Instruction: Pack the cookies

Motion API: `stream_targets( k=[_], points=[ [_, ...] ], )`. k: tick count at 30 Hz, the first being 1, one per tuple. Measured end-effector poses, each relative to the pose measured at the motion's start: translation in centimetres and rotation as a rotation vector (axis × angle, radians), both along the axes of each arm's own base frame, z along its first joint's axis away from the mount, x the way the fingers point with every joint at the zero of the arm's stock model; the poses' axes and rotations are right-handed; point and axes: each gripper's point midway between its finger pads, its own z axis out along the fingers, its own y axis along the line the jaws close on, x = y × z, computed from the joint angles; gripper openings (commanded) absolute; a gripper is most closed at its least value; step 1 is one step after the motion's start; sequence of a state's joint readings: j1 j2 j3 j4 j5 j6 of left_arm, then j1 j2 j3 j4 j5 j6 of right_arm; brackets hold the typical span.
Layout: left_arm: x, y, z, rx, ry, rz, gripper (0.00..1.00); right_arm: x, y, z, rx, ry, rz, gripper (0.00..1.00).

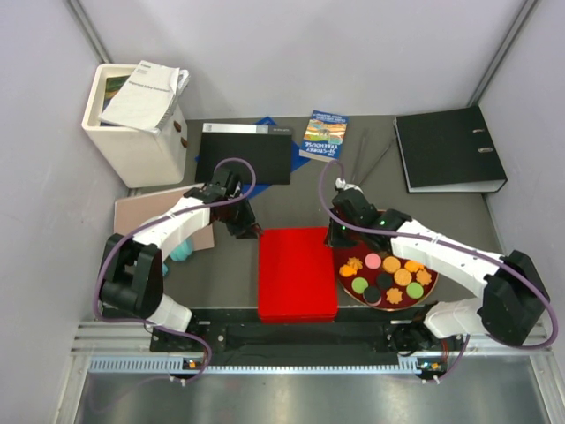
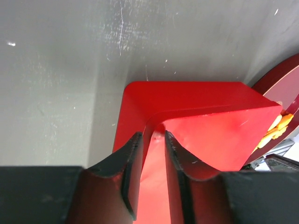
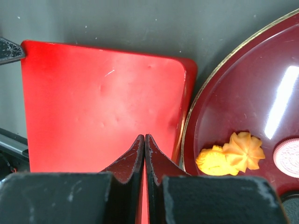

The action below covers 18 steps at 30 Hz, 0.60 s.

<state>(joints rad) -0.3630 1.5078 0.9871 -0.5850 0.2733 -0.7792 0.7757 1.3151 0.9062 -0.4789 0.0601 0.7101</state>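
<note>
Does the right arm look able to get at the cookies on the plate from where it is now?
Probably yes. The cookies lie uncovered on the plate just beside the right gripper, with nothing over them. It is shut and would need to open first.

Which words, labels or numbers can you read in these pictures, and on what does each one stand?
White leaflet on the white box: lines of black print, too small to read.
Blue booklet: print on its cover, too small and blurred to read.
Black binder, red box, cookies: no text visible.
So nothing here can be quoted.
</note>
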Motion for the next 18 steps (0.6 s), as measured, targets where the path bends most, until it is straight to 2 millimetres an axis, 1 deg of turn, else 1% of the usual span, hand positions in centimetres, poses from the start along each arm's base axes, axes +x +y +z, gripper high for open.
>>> stream_targets(
  k=[2, 3, 7, 9, 12, 15, 16, 18],
  points=[
    [0.0, 0.1, 0.3, 0.004, 0.004, -0.001, 0.39, 0.0, -0.2, 0.3, 0.000, -0.007, -0.004, 0.00],
    [0.2, 0.1, 0.6, 0.004, 0.000, -0.001, 0.43, 0.0, -0.3, 0.5, 0.000, -0.011, -0.006, 0.00],
    [1.6, 0.5, 2.1, -0.004, -0.036, 0.012, 0.47, -0.1, -0.5, 1.2, 0.007, -0.024, -0.008, 0.00],
    [2.5, 0.9, 2.9, -0.009, -0.056, 0.030, 0.47, -0.3, -0.3, 1.5, 0.018, -0.026, 0.010, 0.00],
    [3.4, 1.7, 3.6, -0.010, -0.076, 0.055, 0.45, -1.3, 0.4, 2.1, 0.057, -0.017, 0.081, 0.00],
    [3.6, 2.2, 3.5, -0.002, -0.075, 0.071, 0.43, -2.6, 1.2, 3.1, 0.103, -0.031, 0.170, 0.00],
    [3.6, 2.3, 3.3, 0.002, -0.071, 0.076, 0.40, -3.2, 1.3, 3.6, 0.115, -0.043, 0.196, 0.00],
    [3.3, 2.8, 2.7, 0.010, -0.054, 0.090, 0.37, -4.1, 1.3, 4.3, 0.131, -0.068, 0.233, 0.00]
  ],
)
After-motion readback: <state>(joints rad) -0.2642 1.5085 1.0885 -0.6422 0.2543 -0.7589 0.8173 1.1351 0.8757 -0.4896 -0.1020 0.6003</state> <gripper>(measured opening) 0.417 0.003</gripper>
